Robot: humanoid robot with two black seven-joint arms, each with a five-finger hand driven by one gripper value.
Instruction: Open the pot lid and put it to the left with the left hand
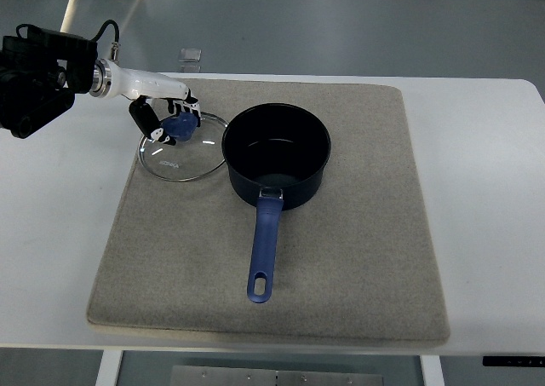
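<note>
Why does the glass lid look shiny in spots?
Top view: room light glints off the lid near the left hand; the pot inside also shines softly; the mat stays dull, and everything looks sharp.

a: where is the left arm coming in?
b: from the upper left edge, its dark forearm leading into a white wrist, reaching rightward.
a: and the left hand [163, 115]?
b: it is pointing more sideways than down, its fingers [140, 120] curling around a blue knob.
a: the right arm?
b: it is not showing.
</note>
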